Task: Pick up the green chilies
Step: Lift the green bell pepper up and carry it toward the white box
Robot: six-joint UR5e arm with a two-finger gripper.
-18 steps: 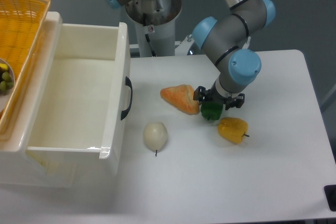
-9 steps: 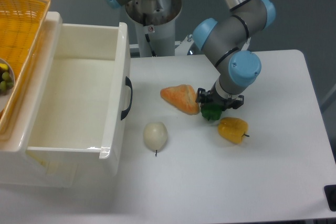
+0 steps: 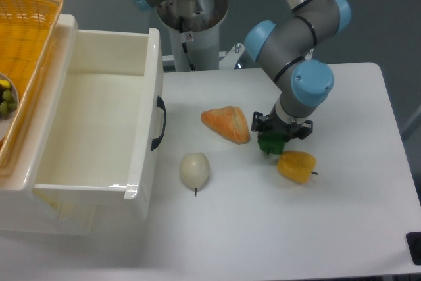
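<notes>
The green chilies [image 3: 269,143], a glossy dark-green lobed toy, sit just right of the table's middle, partly hidden under the fingers. My gripper [image 3: 279,131] points straight down over them, with its black fingers [image 3: 258,122] closed against the toy's sides. The toy looks to be at table height, touching or nearly touching the yellow bell pepper [image 3: 296,166] to its lower right. The fingertips themselves are hidden by the toy.
An orange bread-like toy [image 3: 227,124] lies close to the left of the gripper. A pale onion-like toy [image 3: 195,170] lies further left. A white bin [image 3: 146,136] with a black handle fills the left side, and a yellow basket [image 3: 29,24] holding a bowl of small pieces [image 3: 6,100] is beyond it.
My gripper shifted slightly right and toward the front, and the green chilies moved with it. The yellow pepper was nudged a little to the right.
</notes>
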